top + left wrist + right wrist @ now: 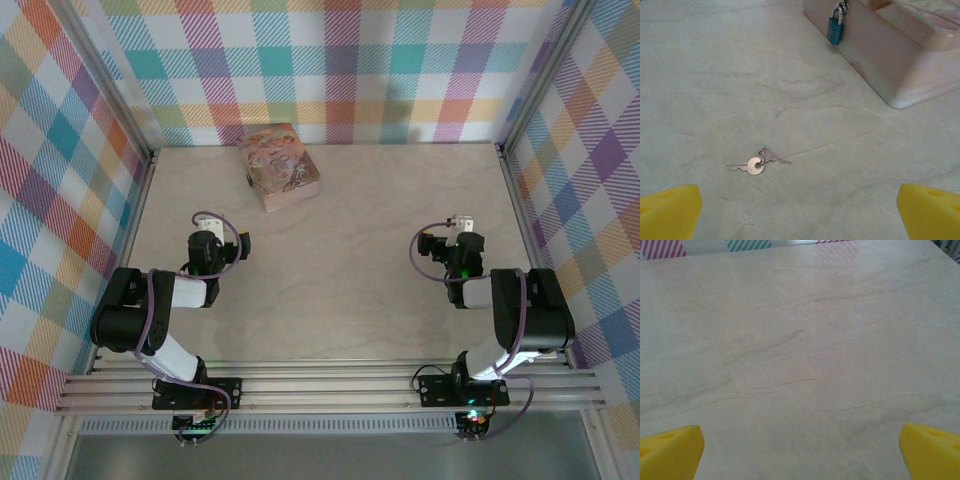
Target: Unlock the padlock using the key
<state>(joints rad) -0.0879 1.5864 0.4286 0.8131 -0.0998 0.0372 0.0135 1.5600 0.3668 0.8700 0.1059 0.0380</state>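
The padlock (835, 27) is tiny and teal-blue; it hangs by its thin metal shackle from the front of a pink picture-printed tin (900, 65). Two silver keys on one ring (757, 164) lie flat on the table, nearer to me than the tin. My left gripper (800, 210) is open, its yellow fingertips (667, 212) spread wide at the bottom corners, short of the keys and touching nothing. From above, the left gripper (218, 238) points toward the tin (280, 165). My right gripper (800, 450) is open over bare table, with nothing between its fingers (932, 450).
The marble-patterned table (330, 270) is boxed in by plaid walls (330, 70) at the back and on both sides. The tin stands near the back wall, left of centre. The right gripper (458, 232) sits at the right side, far from the tin.
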